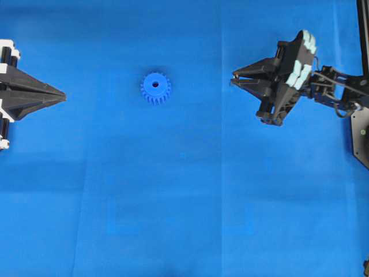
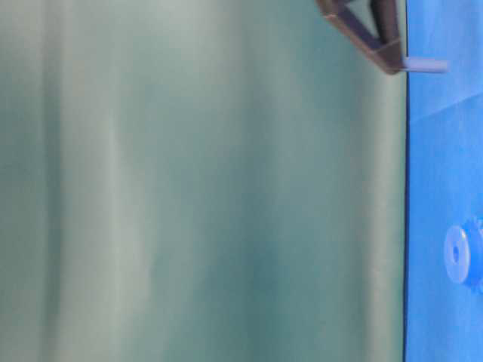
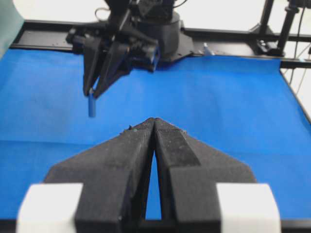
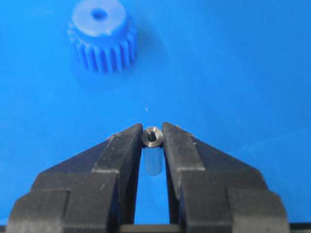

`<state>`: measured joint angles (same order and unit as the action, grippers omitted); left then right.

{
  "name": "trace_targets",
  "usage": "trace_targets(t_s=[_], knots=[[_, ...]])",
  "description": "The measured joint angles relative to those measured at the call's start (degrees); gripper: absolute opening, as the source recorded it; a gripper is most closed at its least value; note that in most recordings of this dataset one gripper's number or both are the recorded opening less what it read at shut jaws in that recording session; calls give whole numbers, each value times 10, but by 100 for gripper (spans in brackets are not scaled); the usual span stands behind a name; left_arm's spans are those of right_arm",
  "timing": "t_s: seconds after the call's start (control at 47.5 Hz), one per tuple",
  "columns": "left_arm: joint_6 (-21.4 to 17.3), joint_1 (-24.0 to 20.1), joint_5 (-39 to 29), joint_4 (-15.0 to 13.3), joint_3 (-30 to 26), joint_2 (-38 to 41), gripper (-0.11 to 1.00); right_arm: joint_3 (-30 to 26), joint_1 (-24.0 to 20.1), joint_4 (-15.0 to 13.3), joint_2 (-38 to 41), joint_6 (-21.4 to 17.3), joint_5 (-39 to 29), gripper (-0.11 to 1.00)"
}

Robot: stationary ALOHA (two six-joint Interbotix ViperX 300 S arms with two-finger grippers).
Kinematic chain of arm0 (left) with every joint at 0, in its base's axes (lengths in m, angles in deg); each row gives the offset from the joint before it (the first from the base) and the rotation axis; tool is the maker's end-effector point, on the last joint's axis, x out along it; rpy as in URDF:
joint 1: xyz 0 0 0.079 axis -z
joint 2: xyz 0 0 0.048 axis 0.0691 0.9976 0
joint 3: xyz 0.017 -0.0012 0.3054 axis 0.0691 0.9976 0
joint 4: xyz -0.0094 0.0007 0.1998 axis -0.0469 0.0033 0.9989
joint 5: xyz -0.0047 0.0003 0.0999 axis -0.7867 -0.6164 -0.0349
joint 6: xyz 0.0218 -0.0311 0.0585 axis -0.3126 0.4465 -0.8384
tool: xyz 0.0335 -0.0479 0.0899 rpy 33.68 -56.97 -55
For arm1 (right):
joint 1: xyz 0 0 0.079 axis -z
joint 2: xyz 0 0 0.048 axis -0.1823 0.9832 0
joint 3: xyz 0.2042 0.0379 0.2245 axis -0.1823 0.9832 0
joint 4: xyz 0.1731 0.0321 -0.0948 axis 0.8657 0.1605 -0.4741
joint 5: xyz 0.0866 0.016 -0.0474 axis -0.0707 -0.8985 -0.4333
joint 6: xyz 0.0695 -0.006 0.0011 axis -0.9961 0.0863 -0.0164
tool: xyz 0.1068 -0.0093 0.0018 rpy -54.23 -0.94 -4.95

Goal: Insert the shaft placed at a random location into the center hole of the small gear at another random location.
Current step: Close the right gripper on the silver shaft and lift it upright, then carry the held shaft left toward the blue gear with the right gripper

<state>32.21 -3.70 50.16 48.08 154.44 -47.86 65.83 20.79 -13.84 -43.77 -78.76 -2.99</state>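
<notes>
The right claw point(image 4: 153, 133) is clamped on the pin point(image 4: 152, 137), which sits pinched between the two black fingertips point(image 4: 127, 138). In the right wrist view the pin shows its shiny grey round end just at the tips, with the rest of its short body running back down the narrow gap between the fingers. From the left wrist view the same pin point(image 3: 91, 105) hangs straight down out of the right claw point(image 3: 92, 92), clear of the blue sheet point(image 3: 218, 111) beneath it. In the table-level view it pokes out past the dark tip of the claw point(image 2: 392, 66) as a short pale stub point(image 2: 424, 65).

The blue gear point(image 4: 101, 36) lies flat on the sheet ahead of the right claw and a little to its left, well apart from the fingertips, with its hub up and its dark middle hole point(image 4: 99, 13) facing upward. Overhead, the gear point(image 1: 155, 88) lies between the two claws, somewhat nearer the right claw point(image 1: 235, 78) than the left, and touches neither.

The left claw point(image 3: 154, 121) is closed on nothing, its two fingertips meeting in a point with only a thin slit behind them. Overhead it sits at the left edge point(image 1: 60, 92), pointing toward the gear and well apart from it.
</notes>
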Motion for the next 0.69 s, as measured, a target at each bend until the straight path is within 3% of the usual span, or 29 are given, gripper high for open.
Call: trace_targets(t_s=[0.358, 0.694], knots=[[1, 1, -2, -1, 0, 0, 0, -20, 0, -1, -13, 5, -35, 3], [1, 1, -10, 0, 0, 0, 0, -136, -3, -14, 60, 8, -76, 3]])
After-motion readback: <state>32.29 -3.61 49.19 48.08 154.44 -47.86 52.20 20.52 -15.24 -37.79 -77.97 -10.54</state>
